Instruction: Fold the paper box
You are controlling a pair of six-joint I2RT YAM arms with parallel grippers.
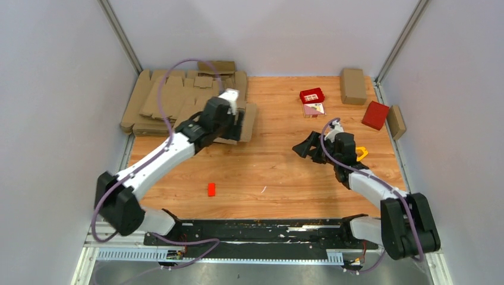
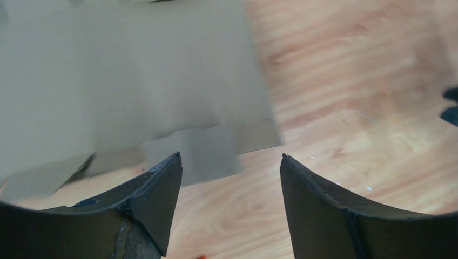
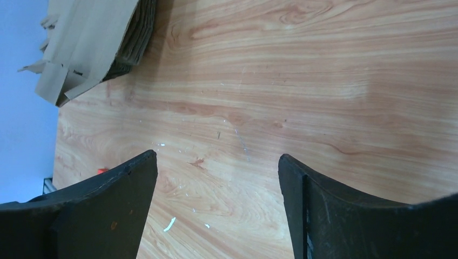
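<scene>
Left gripper (image 2: pixel 229 162): jaws spread apart with nothing between them; it hangs over the near edge of a flat cardboard sheet, left of centre in the overhead frame.
Right gripper (image 3: pixel 216 162): jaws wide, nothing held, above bare wood; right of centre in the overhead frame.
Paper box (image 2: pixel 135 81): flat, unfolded brown sheet filling the upper left of the left wrist frame, blurred; its flap edge lies just beyond the fingertips. Whether the fingers touch it I cannot tell.
Cardboard stack (image 1: pixel 160 101): more flat sheets piled at the upper left of the overhead frame.
Table (image 1: pixel 267 172): wooden top.
Folded cartons (image 1: pixel 353 86): upper right, near the red boxes (image 1: pixel 375 114).
Small red piece (image 1: pixel 211 189): lower centre, alone on the wood.
</scene>
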